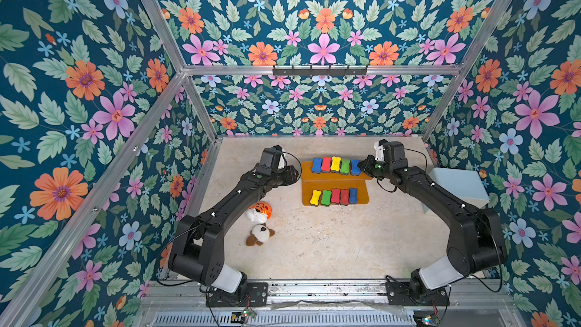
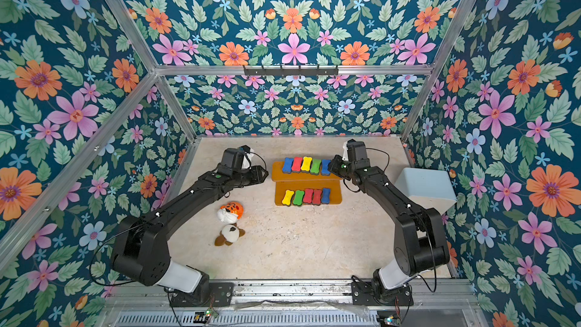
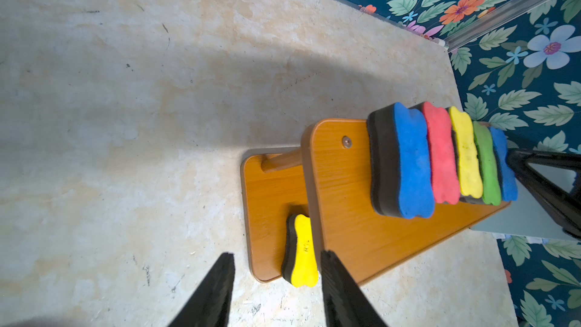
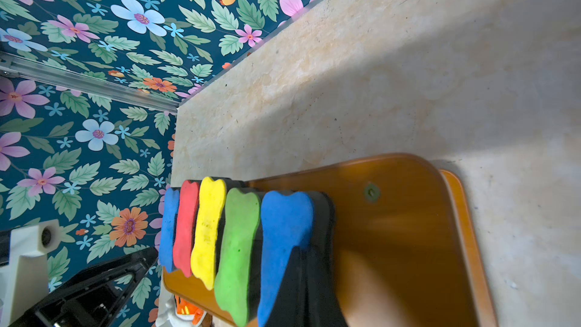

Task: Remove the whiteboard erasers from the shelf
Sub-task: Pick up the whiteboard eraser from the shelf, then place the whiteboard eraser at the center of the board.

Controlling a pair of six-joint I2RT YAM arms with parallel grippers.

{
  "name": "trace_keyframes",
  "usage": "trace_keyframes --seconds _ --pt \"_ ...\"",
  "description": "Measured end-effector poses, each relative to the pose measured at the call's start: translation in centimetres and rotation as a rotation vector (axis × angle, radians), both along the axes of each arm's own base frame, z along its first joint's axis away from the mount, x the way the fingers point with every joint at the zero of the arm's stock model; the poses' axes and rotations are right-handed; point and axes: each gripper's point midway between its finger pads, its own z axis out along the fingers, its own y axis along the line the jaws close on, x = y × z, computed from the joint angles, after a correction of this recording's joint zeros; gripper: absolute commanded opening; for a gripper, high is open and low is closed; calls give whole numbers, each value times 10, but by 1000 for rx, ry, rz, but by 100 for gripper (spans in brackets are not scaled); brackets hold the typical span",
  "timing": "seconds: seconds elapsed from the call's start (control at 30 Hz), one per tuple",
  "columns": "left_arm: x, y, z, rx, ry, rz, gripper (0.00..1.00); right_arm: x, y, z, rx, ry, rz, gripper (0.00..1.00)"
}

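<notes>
Though yellow eraser (image 3: 303, 256) shows faint print, unreadable, right end effector (image 4: 298, 259) closed.

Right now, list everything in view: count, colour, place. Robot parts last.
shelf: one, orange-brown, table's far middle.
upper-tier erasers: five; blue, red, yellow, green, blue; rowed on top board.
lower-tier erasers: five; yellow, green, red, red, blue; bottom board.
plush toys: two, orange-white and brown-white, table's left side.
box: one, pale blue, right edge.
table: one, beige, under all.
left fingers: black, open, empty, beside shelf.
right fingers: black, shut, at upper row's end blue eraser.
</notes>
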Motion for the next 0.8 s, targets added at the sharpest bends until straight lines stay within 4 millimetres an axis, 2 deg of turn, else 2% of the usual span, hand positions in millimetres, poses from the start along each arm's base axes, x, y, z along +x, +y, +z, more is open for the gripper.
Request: trace_keyframes --seconds 0.23,0.4,0.5,0.6,0.8 --pt "-3 2 7 -2 -11 3 50 -9 -7 23 14 -46 -31 0" --pt "-5 3 11 -5 -15 3 50 -26 -15 32 20 -71 -52 0" --pt "-6 3 13 -10 -19 4 50 -46 -21 32 26 -72 -69 0" --pt "-13 6 6 -9 0 7 50 -74 -21 26 29 -58 -71 0" --pt "-25 8 1 -23 18 9 50 -138 -14 -2 21 -14 -60 0"
